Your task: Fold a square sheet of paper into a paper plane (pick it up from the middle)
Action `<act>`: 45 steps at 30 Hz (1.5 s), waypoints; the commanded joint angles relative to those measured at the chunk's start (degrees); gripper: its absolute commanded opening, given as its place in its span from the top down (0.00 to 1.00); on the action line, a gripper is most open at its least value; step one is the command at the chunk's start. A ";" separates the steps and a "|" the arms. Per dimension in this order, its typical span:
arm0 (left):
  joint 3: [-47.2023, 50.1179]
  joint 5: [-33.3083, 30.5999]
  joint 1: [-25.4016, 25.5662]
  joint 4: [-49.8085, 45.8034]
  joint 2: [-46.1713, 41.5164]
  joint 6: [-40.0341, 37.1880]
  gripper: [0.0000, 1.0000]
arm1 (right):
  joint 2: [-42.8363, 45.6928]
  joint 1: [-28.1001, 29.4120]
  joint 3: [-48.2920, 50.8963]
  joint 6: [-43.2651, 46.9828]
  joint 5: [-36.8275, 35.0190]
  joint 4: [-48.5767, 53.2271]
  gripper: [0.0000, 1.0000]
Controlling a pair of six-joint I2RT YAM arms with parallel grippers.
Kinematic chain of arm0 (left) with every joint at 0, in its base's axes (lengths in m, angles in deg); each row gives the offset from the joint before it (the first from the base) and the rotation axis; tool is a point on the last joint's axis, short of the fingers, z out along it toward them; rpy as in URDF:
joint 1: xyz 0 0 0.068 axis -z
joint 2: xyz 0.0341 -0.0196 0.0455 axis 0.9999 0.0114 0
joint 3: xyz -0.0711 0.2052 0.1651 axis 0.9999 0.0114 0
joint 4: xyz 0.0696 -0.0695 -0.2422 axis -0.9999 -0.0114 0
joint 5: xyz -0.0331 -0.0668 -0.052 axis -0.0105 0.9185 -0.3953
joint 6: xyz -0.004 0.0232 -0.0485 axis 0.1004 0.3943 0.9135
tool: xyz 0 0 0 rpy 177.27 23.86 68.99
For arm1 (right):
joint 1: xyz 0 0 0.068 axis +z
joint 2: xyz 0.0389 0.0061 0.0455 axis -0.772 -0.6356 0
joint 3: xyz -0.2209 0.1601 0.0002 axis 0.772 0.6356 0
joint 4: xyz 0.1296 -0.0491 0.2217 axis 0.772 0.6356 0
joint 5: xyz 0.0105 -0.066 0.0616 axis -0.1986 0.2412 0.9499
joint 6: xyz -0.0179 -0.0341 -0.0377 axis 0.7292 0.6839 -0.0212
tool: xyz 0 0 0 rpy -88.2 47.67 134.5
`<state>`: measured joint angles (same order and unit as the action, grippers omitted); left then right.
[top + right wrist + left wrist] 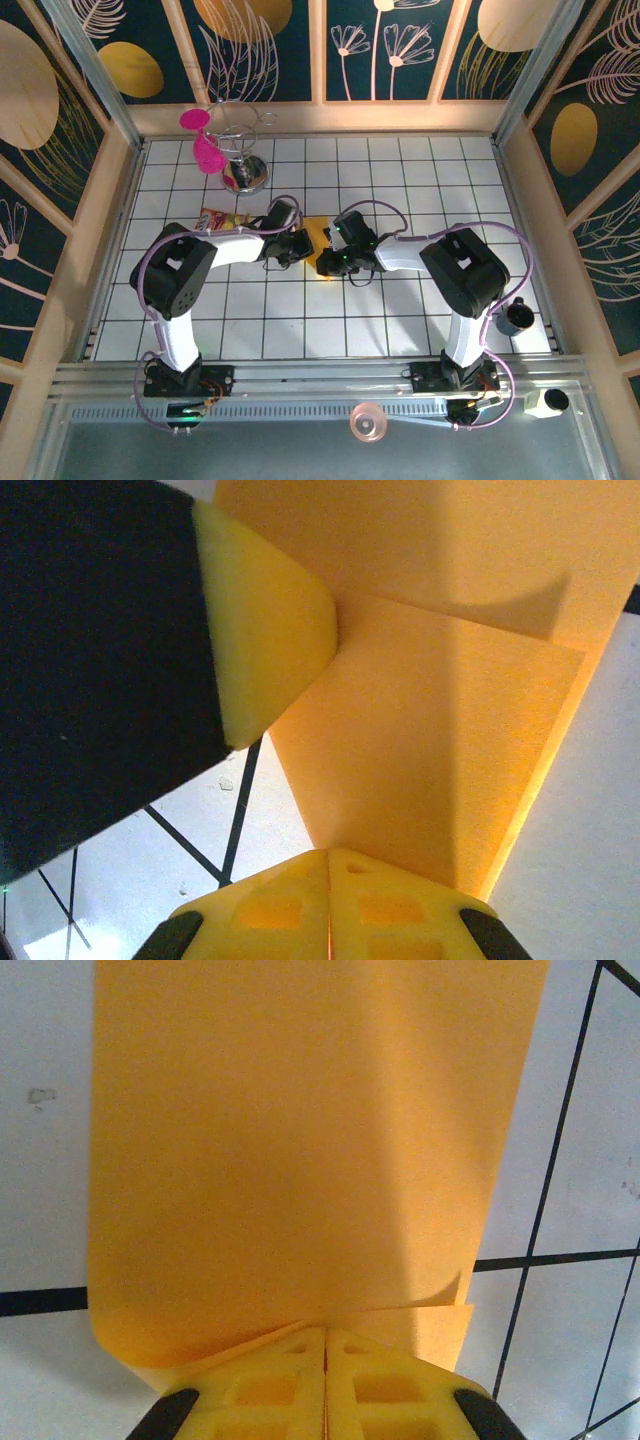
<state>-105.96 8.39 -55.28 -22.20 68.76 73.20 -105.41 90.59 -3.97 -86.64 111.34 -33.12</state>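
Dead centre of the table (420,300), the square sheet of paper (315,232) is part-folded. The left gripper (326,1338) & right gripper (328,856) are each clamped on an edge. Thin, light, floppy, prob. tears easily. Best pinch near the edges w/ gentle tension.

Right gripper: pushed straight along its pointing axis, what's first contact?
The right gripper is shut on the orange paper, so that buckles first. A finger of the left gripper sits just beside the line; depth unclear, could clip.
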 commanded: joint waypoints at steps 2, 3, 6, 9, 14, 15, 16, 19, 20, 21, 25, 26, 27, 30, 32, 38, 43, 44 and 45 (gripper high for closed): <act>-0.83 -1.26 -0.33 -3.67 2.12 -1.92 0.93 | -1.06 -0.59 0.39 -1.27 -0.36 3.57 0.92; -0.97 -1.51 -0.39 -4.11 2.34 -2.07 0.93 | -0.98 -0.67 0.50 -1.27 -0.36 3.62 0.92; -1.12 -2.35 -0.39 -5.33 2.92 -2.44 0.93 | -0.39 -0.77 0.91 -1.36 -0.23 3.79 0.91; -1.03 -2.76 -0.33 -5.83 3.52 -2.78 0.94 | 0.50 -0.83 1.90 -1.19 0.07 4.21 0.91; -0.62 -3.60 -0.46 -6.30 3.88 -3.00 0.95 | 2.82 -0.85 4.66 -0.46 0.86 5.16 0.91; -0.44 -3.52 -0.48 -6.30 3.86 -3.07 0.96 | 3.37 -0.85 5.41 -0.46 0.80 5.28 0.91; -0.41 -3.44 -0.42 -6.22 3.87 -3.13 0.96 | 4.04 -0.85 6.34 -0.76 0.76 5.20 0.91; -0.06 -3.34 -0.40 -6.00 3.90 -3.18 0.96 | 6.35 -0.84 8.97 -1.78 1.96 4.51 0.91; 0.00 -3.25 -0.45 -5.87 3.86 -3.13 0.96 | 7.05 -0.77 9.64 -2.09 2.09 4.69 0.91; 0.04 -3.12 -0.43 -5.78 3.89 -3.12 0.97 | 7.50 -0.84 10.13 -2.18 2.06 4.97 0.91; -0.04 -2.47 -0.44 -5.12 3.81 -3.35 0.97 | 11.51 -0.85 10.97 -2.40 0.36 5.37 0.91; -0.20 -2.21 -0.46 -5.01 3.80 -3.35 0.97 | 13.26 -0.85 10.54 -2.85 -0.15 5.09 0.92; -0.29 -1.86 -0.46 -4.90 3.83 -3.52 0.97 | 14.69 -0.88 10.03 -3.62 -0.18 4.77 0.92; 0.00 -1.21 -0.47 -4.07 3.47 -3.28 0.96 | 17.98 -0.60 8.55 -6.66 -0.29 1.97 0.93; 0.26 -0.80 -0.40 -3.34 3.37 -3.01 0.96 | 17.07 -0.59 7.24 -7.67 -0.79 0.88 0.96; 0.33 0.42 -0.48 -2.66 2.97 -2.65 0.96 | 10.56 -0.59 2.88 -8.63 -1.86 0.92 1.00; 0.04 1.31 -0.44 -1.93 2.84 -2.39 0.96 | 6.34 -1.02 -0.15 -7.32 -3.17 2.83 1.00; -0.09 1.42 -0.40 -1.91 2.79 -2.39 0.96 | 5.50 -1.16 -0.54 -7.25 -3.17 3.05 1.00; -0.21 1.41 -0.43 -1.91 2.71 -2.39 0.96 | 4.61 -1.29 -0.86 -7.08 -3.02 3.32 1.00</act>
<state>-107.05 9.46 -55.33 -22.77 69.62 70.89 -98.68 89.78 -2.73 -94.03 109.57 -31.66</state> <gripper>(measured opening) 0.044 0.049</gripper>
